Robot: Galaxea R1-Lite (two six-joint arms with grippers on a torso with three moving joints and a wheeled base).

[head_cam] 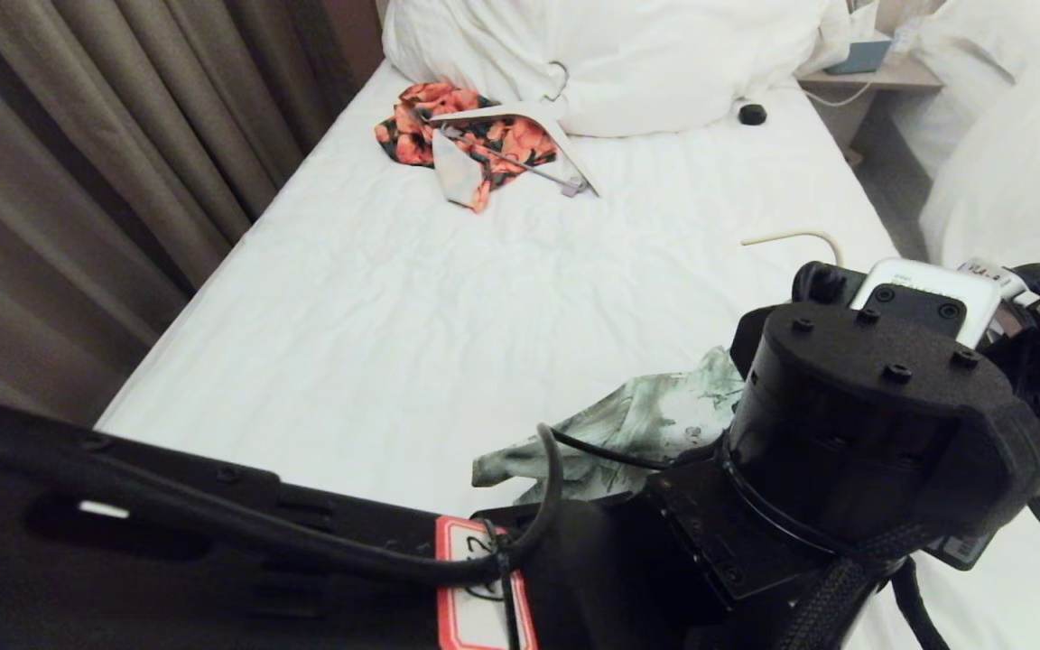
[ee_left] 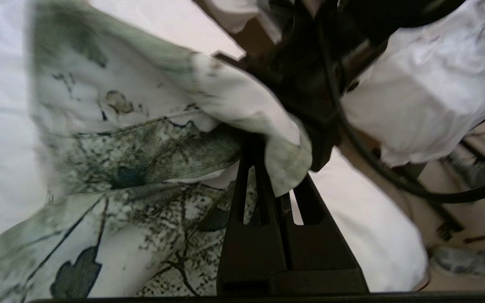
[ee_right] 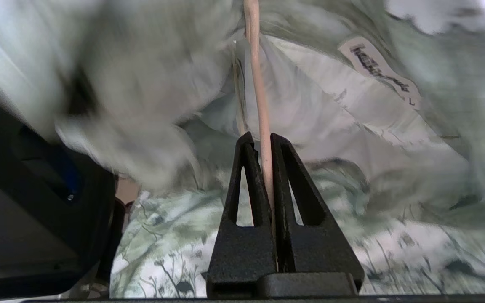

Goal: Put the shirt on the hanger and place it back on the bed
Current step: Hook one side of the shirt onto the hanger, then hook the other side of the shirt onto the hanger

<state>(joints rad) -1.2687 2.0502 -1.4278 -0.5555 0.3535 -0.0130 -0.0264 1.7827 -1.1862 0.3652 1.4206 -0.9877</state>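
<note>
The shirt (head_cam: 628,424) lies crumpled on the near right part of the bed (head_cam: 376,307), partly hidden behind the black arms. The left tool (ee_left: 274,176) is clamped on a fold of its cloth. The right tool (ee_right: 265,143) pinches the hanger (ee_right: 259,97), whose wire runs up into the shirt beside the neck label (ee_right: 377,71); in the head view only the hook (head_cam: 795,238) shows on the sheet. Far up the bed, an orange garment (head_cam: 475,135) with a white hanger (head_cam: 538,135) lies by the pillows (head_cam: 610,54), near a small black object (head_cam: 752,114).
</note>
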